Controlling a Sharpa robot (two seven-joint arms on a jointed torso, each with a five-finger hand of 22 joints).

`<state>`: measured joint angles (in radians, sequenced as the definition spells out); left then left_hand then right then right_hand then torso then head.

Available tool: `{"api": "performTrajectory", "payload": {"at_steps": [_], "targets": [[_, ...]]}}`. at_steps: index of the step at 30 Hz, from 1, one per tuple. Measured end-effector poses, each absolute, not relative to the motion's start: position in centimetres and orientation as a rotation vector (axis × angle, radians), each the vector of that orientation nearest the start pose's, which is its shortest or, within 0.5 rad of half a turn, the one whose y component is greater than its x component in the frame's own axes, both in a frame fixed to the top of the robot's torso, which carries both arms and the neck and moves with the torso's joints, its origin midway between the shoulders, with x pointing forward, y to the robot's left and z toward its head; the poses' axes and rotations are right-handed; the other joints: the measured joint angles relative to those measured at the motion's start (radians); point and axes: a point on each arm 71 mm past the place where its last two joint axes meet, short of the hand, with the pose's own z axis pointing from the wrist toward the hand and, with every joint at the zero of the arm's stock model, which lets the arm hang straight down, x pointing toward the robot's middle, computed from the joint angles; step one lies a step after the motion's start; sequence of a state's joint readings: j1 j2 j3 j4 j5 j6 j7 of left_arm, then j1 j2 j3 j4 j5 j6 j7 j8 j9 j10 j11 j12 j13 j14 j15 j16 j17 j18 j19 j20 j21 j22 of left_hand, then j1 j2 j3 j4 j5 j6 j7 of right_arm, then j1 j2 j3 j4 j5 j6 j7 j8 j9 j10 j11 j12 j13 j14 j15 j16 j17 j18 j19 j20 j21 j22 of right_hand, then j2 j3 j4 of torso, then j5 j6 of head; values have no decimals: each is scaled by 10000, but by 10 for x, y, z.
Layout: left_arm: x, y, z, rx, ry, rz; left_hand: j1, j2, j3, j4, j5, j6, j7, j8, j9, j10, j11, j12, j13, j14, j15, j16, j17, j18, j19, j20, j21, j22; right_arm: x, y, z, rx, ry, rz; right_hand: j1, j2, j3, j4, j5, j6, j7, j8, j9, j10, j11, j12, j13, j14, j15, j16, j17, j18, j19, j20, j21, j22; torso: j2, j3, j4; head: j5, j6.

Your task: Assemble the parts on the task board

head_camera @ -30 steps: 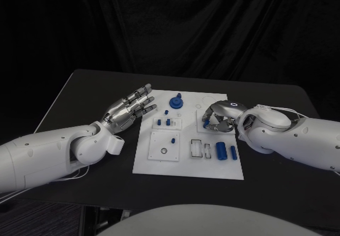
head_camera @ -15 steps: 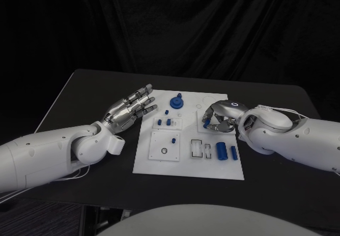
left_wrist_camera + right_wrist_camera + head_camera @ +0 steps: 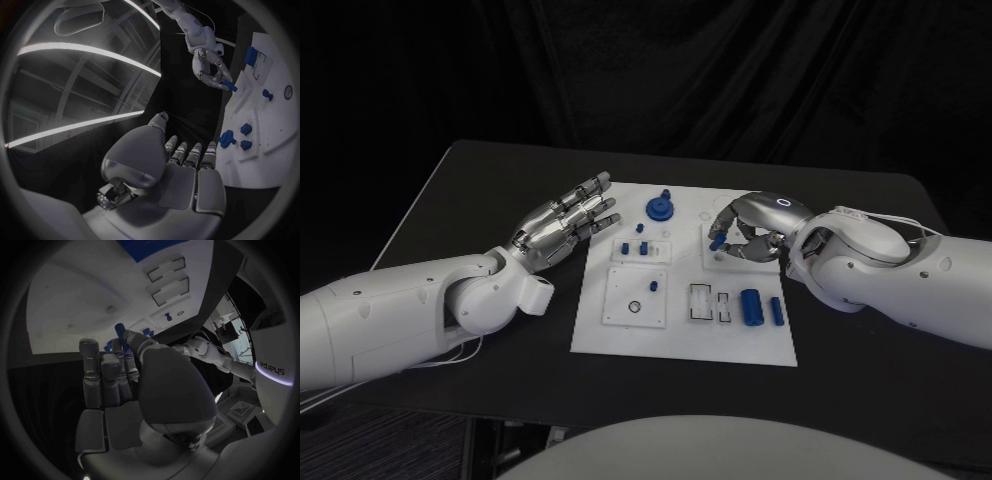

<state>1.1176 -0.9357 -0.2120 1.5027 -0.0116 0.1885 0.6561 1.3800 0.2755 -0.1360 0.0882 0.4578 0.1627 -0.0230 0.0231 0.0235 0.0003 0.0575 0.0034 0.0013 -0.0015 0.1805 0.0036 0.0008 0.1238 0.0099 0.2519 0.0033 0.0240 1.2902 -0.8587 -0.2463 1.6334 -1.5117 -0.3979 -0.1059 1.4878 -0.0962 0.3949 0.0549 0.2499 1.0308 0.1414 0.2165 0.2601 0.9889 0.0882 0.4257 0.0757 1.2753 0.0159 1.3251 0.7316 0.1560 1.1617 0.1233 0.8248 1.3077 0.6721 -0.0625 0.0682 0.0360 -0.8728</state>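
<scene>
Two robot hands: right (image 3: 750,232) pinches blue part (image 3: 718,241); left (image 3: 565,224) beside board edge (image 3: 589,290).

My arms are smooth, glossy white shells, thick and rounded, swelling into bulbous housings near the wrists. My left hand (image 3: 565,226) is silver metal with segmented fingers and darker joints between the links. My right hand (image 3: 750,232) has the same silver finish, with a small glowing ring on its back. Thin white cables loop along my right forearm and trail beneath my left arm.
</scene>
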Motion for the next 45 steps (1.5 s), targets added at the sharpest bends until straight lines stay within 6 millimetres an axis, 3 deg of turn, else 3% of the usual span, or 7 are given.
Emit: {"api": "performTrajectory", "payload": {"at_steps": [13,20,23,25,28,33,45], "targets": [[433,242,-255,-10742,15315,-19639,0,0,43,-43,0,0,0,0,9,0,0,0,3,0,0,0,1,-1,0,0,0,-1,417,-137,-183,-4415,16191,7920,-52,-56,-1,-1,-153,155,-61,145,8,210,-45,-107,-20,36,-35,-40,-19,0,26,-26,33,-2,-10,-17,-4,217,0],[434,241,-255,-10736,15324,-19633,1,0,42,-42,0,36,36,0,9,0,0,0,4,0,0,0,4,-1,0,-1,0,-2,399,-100,-191,-5375,16257,8733,-52,-56,-3,-1,-160,163,-52,147,8,243,-78,-156,-30,59,-40,-40,68,0,42,-42,74,-2,-9,-15,9,341,0],[434,240,-255,-10726,15335,-19654,0,0,42,-42,0,35,35,0,9,0,0,0,3,0,0,0,4,-1,0,-1,0,-2,394,-87,-196,-5771,16266,8961,-53,-55,-3,-2,-223,163,-52,147,8,297,-65,-272,-49,471,-68,221,786,1,399,-77,590,-2,-5,-10,12,369,0],[434,239,-255,-10721,15341,-19671,1,0,44,-44,0,36,35,0,8,0,0,0,0,0,0,0,5,-1,0,-1,0,-3,391,-77,-200,-6114,16255,9102,-55,-53,-3,-2,-224,163,-52,147,8,314,-80,-314,-55,704,-82,414,1242,-158,612,-72,901,-2,0,-5,12,377,0],[434,239,-255,-10718,15337,-19675,-28,-29,111,-111,0,36,35,0,8,-8,90,0,-2,0,0,0,5,0,-5,-6,0,-33,388,-65,-204,-6565,16213,9214,-146,-65,-3,-2,-224,162,-52,147,8,314,-80,-376,-55,729,-98,460,1407,-166,643,-106,1012,-2,0,0,10,389,0],[434,239,-255,-10706,15318,-19683,-227,-90,194,-194,0,35,35,0,8,-18,162,0,-5,38,-38,0,7,-2,-72,-363,0,-116,387,-54,-208,-7075,16162,9244,-161,-51,-4,-3,-231,160,-51,138,8,314,-80,-376,-60,729,-98,460,1430,-165,643,-106,1012,-2,0,0,6,383,0],[432,238,-262,-10848,15375,-19633,-227,-90,235,-235,0,0,70,0,7,-19,164,0,-4,38,-38,0,4,-1,-38,-397,0,-115,389,-47,-220,-7557,16411,9034,-187,-52,-15,-13,-232,128,-50,101,8,313,-80,-376,-59,729,-97,459,1364,-164,643,-106,1012,-3,7,-11,29,273,0]]}}
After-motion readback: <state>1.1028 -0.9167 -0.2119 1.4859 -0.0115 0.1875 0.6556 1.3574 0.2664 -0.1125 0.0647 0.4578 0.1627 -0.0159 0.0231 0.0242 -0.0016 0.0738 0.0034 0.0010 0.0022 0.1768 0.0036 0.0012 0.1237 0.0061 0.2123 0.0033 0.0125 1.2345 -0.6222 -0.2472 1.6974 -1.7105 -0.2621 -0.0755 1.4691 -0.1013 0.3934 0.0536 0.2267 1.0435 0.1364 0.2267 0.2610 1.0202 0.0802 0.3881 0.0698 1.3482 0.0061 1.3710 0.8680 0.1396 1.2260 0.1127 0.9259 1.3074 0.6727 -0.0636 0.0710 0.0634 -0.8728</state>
